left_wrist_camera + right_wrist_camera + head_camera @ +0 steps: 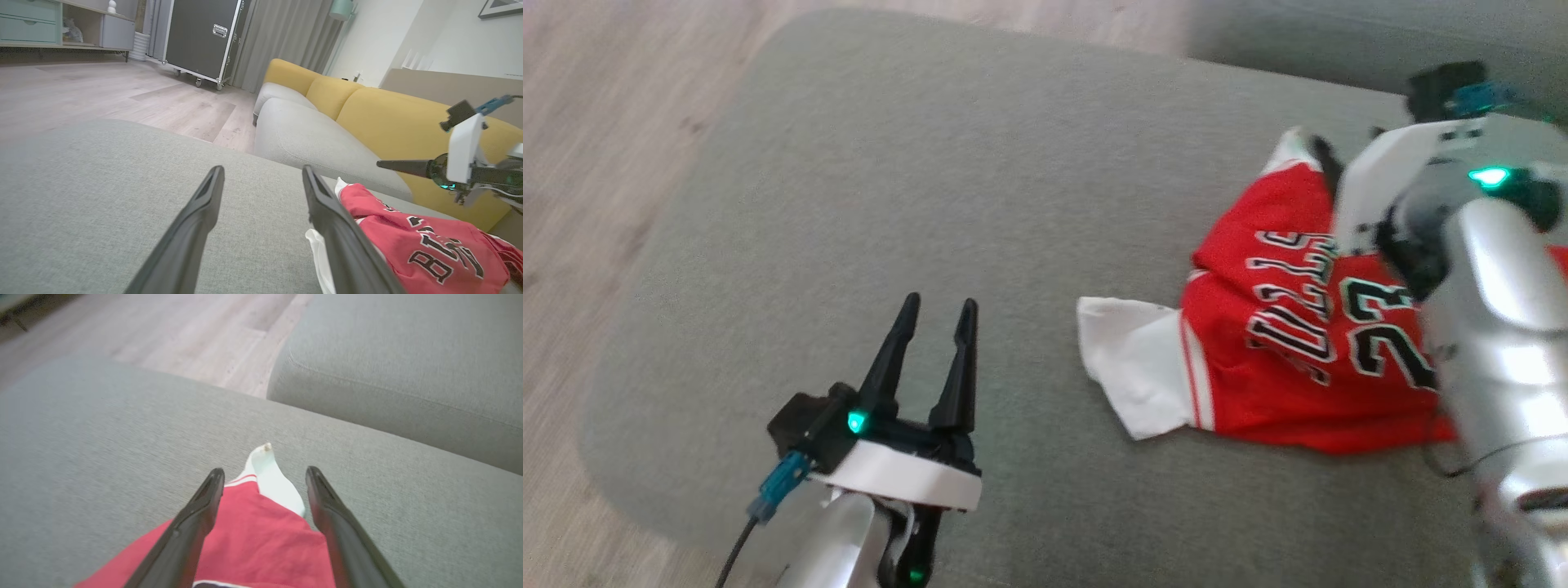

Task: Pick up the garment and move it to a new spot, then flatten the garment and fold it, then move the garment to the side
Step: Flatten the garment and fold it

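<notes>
On the right side of the grey seat cushion (pixel 931 163), the red number 23 jersey (pixel 1282 343) is lying crumpled. The right claw (pixel 265 475) is hovering over the jersey's far edge, spread wide and holding nothing. A clean pickup is likely calling for it to sink lower and pinch a thick bunch of fabric before lifting. The left claw (pixel 939 306) is sitting open and empty over bare cushion, well apart from the jersey.

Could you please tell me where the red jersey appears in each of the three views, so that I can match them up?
Head view: the red jersey lies at the right, crumpled, number facing up.
Left wrist view: the red jersey is in the lower right corner.
Right wrist view: the red jersey is at bottom centre, its white tip pointing up.
Shared landmark: the grey cushion it lies on.
</notes>
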